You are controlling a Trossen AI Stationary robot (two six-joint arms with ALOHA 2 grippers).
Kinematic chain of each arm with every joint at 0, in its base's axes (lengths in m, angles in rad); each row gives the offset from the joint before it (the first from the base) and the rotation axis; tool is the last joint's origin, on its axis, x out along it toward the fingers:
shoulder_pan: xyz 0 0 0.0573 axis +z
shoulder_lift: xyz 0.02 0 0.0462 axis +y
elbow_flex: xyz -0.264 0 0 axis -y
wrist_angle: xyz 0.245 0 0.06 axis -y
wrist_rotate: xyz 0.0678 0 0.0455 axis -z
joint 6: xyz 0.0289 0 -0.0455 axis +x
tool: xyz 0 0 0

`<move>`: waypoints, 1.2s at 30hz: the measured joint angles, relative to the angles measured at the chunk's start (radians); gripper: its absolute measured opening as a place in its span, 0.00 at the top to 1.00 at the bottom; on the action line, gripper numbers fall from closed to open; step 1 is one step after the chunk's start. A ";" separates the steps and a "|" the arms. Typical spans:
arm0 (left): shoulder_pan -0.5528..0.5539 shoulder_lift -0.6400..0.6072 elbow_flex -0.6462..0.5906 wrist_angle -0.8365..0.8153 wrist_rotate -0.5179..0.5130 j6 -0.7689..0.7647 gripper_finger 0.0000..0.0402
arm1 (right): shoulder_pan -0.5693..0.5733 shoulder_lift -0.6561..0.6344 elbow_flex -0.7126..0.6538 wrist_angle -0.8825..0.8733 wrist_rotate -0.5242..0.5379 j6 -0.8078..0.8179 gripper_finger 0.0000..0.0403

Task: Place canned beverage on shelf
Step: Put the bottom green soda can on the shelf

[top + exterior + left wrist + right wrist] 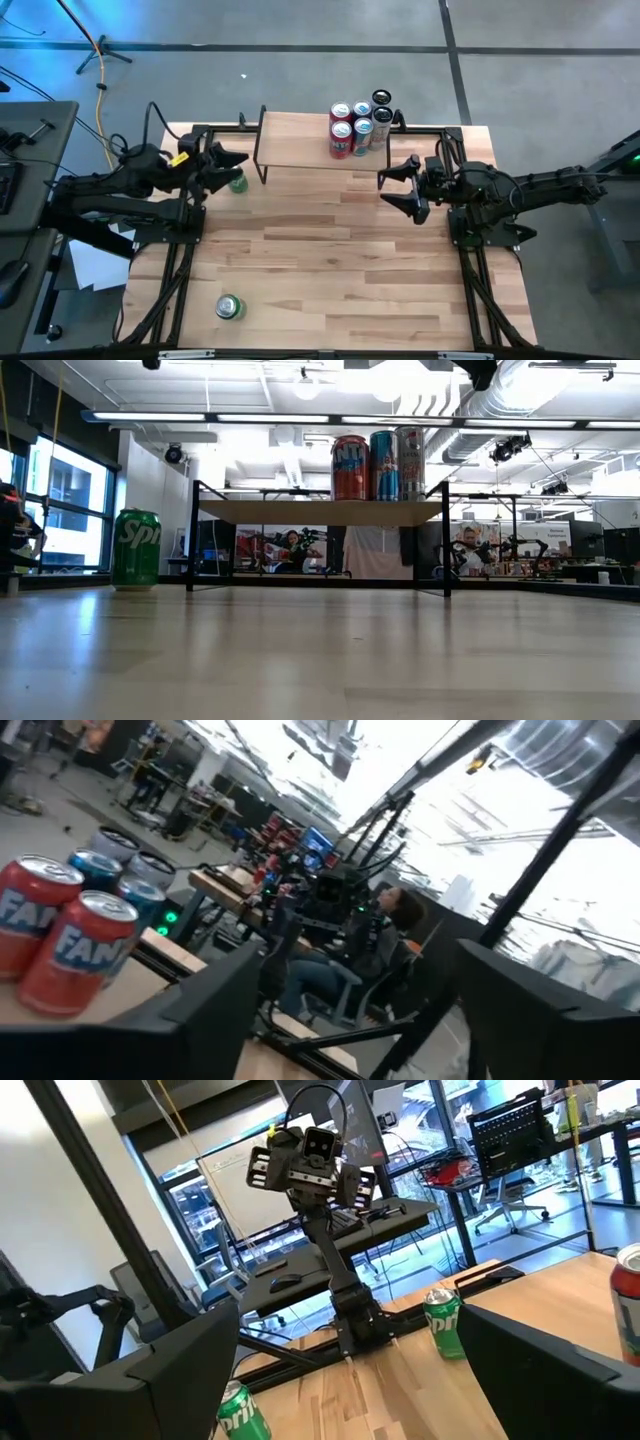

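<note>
The shelf (300, 140), a light-wood board on black legs, stands at the table's far side. Several cans (360, 125) stand upright on its right end, red and blue ones (380, 465). A green can (237, 181) stands upright on the tabletop beside the shelf's left legs (136, 550). A second green can (229, 307) stands near the table's front left. My left gripper (236, 168) hovers open above the first green can, with nothing between its fingers (210, 1010). My right gripper (400, 188) hangs open to the right of the shelf, empty.
Black frame rails (170, 270) run along the table's left and right sides. Bare tabletop (330, 260) lies between the arms and toward the near edge. Beyond the table a person (390, 920) sits at a desk.
</note>
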 joint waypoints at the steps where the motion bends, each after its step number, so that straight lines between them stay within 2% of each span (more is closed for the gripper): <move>1: 0.002 -0.001 0.000 0.001 0.013 0.000 0.25 | 0.000 0.000 0.000 0.000 0.011 -0.001 0.11; 8: 0.017 -0.004 0.053 0.004 0.169 0.025 0.19 | 0.000 0.000 0.000 0.000 0.027 0.083 0.11; 14: 0.006 0.059 0.154 -0.022 0.315 0.008 0.19 | 0.000 0.000 0.000 -0.008 0.136 0.228 0.11; 18: -0.058 0.182 0.293 -0.147 0.397 -0.018 0.19 | 0.000 0.000 0.000 -0.057 0.190 0.265 0.11; 21: -0.142 0.287 0.451 -0.364 0.416 -0.014 0.19 | 0.000 0.000 0.000 -0.093 0.191 0.269 0.11; 24: -0.258 0.396 0.628 -0.602 0.376 -0.014 0.19 | 0.003 0.000 0.000 -0.110 0.187 0.268 0.11; 28: -0.451 0.545 0.809 -0.875 0.191 -0.077 0.19 | 0.004 0.000 0.000 -0.132 0.153 0.267 0.11; 32: -0.644 0.685 0.896 -1.064 0.031 -0.247 0.19 | 0.004 0.000 0.000 -0.181 0.127 0.263 0.11; 36: -0.793 0.817 0.903 -1.160 -0.012 -0.436 0.19 | 0.004 0.000 0.000 -0.259 0.113 0.268 0.11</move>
